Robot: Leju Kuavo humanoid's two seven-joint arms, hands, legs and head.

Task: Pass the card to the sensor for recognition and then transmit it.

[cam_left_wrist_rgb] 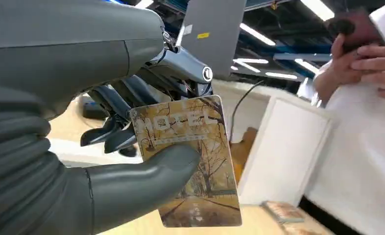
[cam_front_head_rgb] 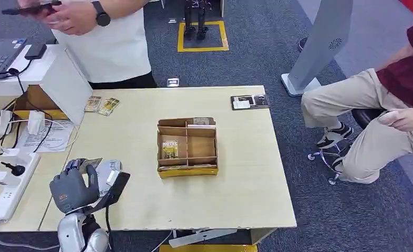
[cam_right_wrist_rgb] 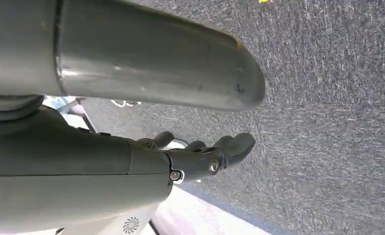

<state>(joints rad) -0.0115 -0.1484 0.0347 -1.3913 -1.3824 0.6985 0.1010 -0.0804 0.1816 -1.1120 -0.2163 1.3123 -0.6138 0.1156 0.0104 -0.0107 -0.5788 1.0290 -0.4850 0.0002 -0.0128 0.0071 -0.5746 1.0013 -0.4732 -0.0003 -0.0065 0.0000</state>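
The robot's left hand [cam_front_head_rgb: 74, 188] was raised over the near left corner of the pale wooden table [cam_front_head_rgb: 246, 184], and it held the card [cam_left_wrist_rgb: 188, 159] pinched between its thick thumb and the darker fingers [cam_left_wrist_rgb: 107, 134] behind it. The card, printed with a yellow-brown tree scene and the word HOTEL, stood out beyond the thumb tip, with most of its face showing. Just beside the hand, on the table, sat the sensor [cam_front_head_rgb: 112, 176], a flat grey-white device; I could not tell whether the card touched it. The right hand [cam_right_wrist_rgb: 205, 154] hung over the grey carpet with its fingers loosely apart and nothing in them.

In the middle of the table stood a cardboard organiser [cam_front_head_rgb: 187, 147] with another card in one compartment. Two more cards [cam_front_head_rgb: 102, 105] lay near the far left. A person in a white shirt [cam_front_head_rgb: 110, 42] stood behind the table holding a phone, and a second person [cam_front_head_rgb: 383, 121] sat off to the right.
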